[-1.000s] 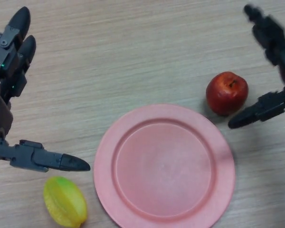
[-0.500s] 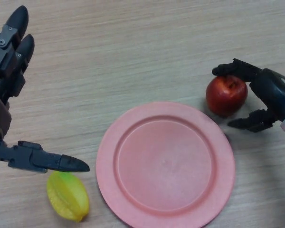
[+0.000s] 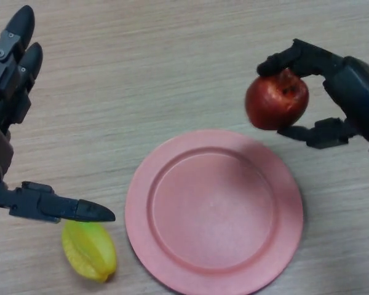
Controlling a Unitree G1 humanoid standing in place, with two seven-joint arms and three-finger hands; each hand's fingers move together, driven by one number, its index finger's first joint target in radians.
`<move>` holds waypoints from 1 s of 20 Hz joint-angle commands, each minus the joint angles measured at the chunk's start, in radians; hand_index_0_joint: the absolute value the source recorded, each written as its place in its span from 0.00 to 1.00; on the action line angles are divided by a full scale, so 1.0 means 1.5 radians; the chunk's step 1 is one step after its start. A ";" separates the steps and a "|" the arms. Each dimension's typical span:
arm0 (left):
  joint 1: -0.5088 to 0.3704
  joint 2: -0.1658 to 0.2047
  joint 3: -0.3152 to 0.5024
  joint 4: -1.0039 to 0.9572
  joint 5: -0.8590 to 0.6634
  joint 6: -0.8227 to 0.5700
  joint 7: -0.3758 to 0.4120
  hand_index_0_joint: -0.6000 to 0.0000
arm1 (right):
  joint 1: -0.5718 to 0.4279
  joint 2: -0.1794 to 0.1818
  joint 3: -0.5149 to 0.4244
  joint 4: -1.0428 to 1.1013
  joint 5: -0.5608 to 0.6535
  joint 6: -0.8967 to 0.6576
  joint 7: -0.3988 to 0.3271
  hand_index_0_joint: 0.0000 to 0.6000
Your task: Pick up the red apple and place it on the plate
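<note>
The red apple (image 3: 275,100) is held in my right hand (image 3: 347,92), its fingers curled over the top and its thumb under the apple's right side. The apple is lifted off the table, just beyond the far right rim of the pink plate (image 3: 214,210). The plate lies flat in the middle front of the wooden table and holds nothing. My left hand (image 3: 12,110) is open at the left edge, fingers straight and thumb pointing right, toward the plate.
A yellow starfruit (image 3: 89,249) lies on the table at the front left, just under my left thumb and left of the plate. The wooden table (image 3: 160,67) stretches behind the plate.
My right hand closed round the apple, lifted it off the table and carried it up and a little left. The left hand has stayed in place.
</note>
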State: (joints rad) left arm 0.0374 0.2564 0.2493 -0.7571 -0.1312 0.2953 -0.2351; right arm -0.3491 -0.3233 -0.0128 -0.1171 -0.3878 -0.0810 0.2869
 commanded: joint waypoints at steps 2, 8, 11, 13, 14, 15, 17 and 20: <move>-0.016 0.017 0.042 -0.030 0.000 -0.085 0.014 1.00 | 0.042 0.035 0.024 -0.142 0.040 0.015 0.022 1.00; -0.034 0.022 0.030 -0.024 -0.003 -0.073 0.032 1.00 | 0.125 0.076 0.091 -0.110 -0.058 -0.071 0.004 1.00; -0.030 0.020 0.022 -0.032 0.003 -0.058 0.030 1.00 | 0.127 0.079 0.093 -0.047 -0.103 -0.128 -0.014 1.00; -0.031 0.022 0.027 -0.041 -0.001 -0.050 0.021 1.00 | 0.125 0.086 0.099 -0.057 -0.102 -0.078 -0.015 1.00; -0.031 0.022 0.028 -0.041 -0.001 -0.050 0.021 1.00 | 0.124 0.086 0.099 -0.058 -0.103 -0.076 -0.015 0.92; -0.033 0.023 0.030 -0.042 -0.003 -0.048 0.019 1.00 | 0.122 0.086 0.100 -0.063 -0.107 -0.070 -0.012 0.67; -0.038 0.029 0.042 -0.046 -0.007 -0.043 0.015 1.00 | 0.120 0.088 0.108 -0.092 -0.103 -0.037 0.008 0.25; -0.049 0.041 0.055 -0.055 -0.008 -0.020 0.005 1.00 | 0.125 0.089 0.117 -0.185 -0.022 0.073 0.050 0.00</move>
State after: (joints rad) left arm -0.0112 0.2778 0.2481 -0.7861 -0.1325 0.3457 -0.2309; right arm -0.1320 -0.1939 0.1793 -0.3569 -0.4461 0.1055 0.3821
